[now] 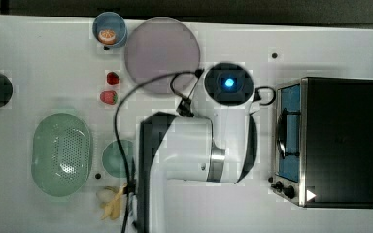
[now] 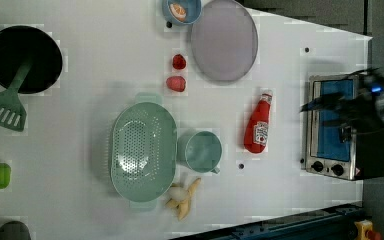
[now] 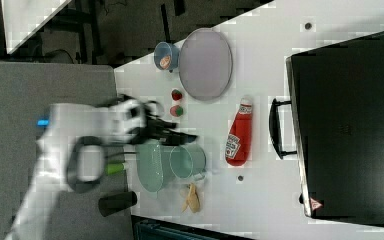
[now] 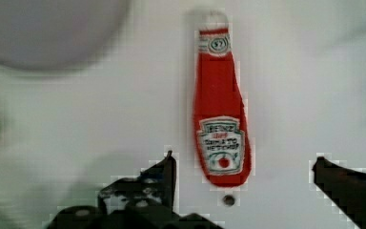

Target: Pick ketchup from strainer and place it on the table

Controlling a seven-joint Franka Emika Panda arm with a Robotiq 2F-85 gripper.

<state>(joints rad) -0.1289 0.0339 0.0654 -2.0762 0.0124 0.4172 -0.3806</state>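
We see the ketchup [image 4: 220, 119] lying flat on the tabletop [image 2: 105, 75], well apart from the empty strainer [image 2: 142, 149]. The pincer [image 4: 243, 179] is spread and empty above it, straddling the bottle's base, cap pointing away.

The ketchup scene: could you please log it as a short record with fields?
ketchup: lying flat on the table, outside the strainer
strainer: nothing inside
gripper: open, above the bottle, holding nothing
green cup: beside the strainer on the left view's right
plate: bare
task state: ketchup already on the table
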